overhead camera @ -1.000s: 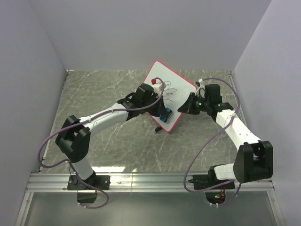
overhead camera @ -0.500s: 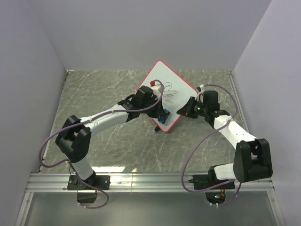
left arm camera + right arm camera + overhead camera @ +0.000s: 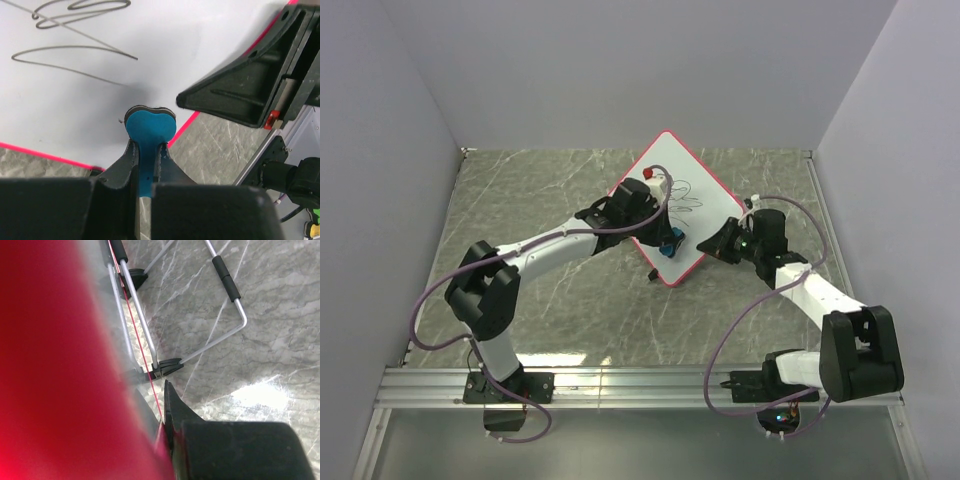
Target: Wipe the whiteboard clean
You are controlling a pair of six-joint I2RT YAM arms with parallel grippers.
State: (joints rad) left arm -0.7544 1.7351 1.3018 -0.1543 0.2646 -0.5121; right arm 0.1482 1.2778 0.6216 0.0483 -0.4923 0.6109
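Whiteboard (image 3: 705, 225) stood tilted on the table (image 3: 540, 190), toward the far side, slightly right of centre. Left gripper (image 3: 147, 150) was clamped on a blue eraser (image 3: 150, 125), with the pad at the board's face, on the near side of the black scribbles (image 3: 686, 192). Right gripper (image 3: 716, 243) sat at the board's right edge, with the red frame against one finger. Could not tell whether it was grasping or released.

Scribbled whiteboard (image 3: 703, 222) on marble table (image 3: 545, 190)
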